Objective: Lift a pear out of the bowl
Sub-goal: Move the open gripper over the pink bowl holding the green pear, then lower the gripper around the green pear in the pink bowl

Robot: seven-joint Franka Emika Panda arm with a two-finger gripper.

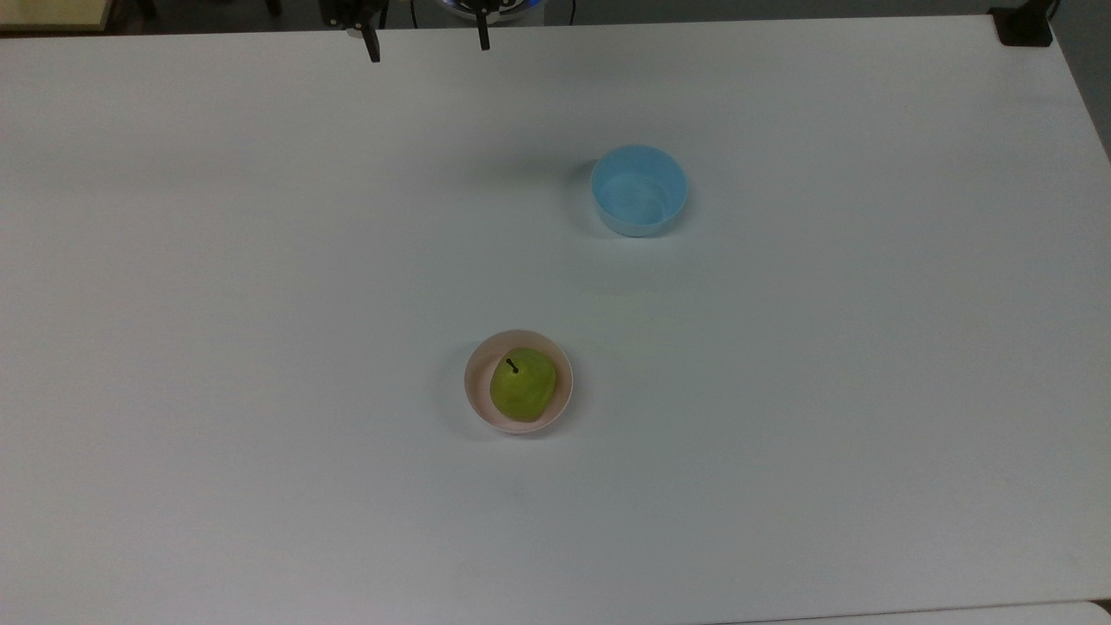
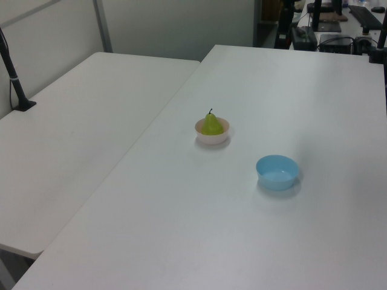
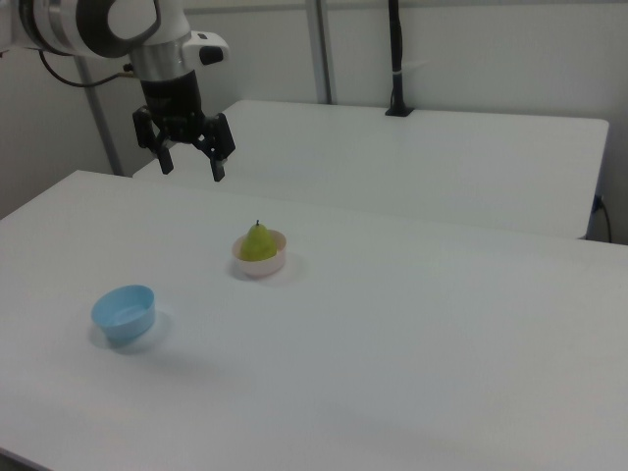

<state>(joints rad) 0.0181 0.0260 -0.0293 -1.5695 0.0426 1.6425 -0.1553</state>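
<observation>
Your gripper (image 3: 192, 167) hangs high with fingers spread wide, holding nothing; the pear (image 1: 522, 385) sits upright in the pink bowl (image 1: 475, 382), blue bowl (image 1: 639, 190) at 1 o'clock.

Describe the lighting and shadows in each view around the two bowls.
Top view: even, soft light, with a faint shadow left of the pink bowl and the blue bowl. Left view: a soft shadow beneath the blue bowl. Right view: the pear is evenly lit, and the open hand hangs high above the table.
</observation>
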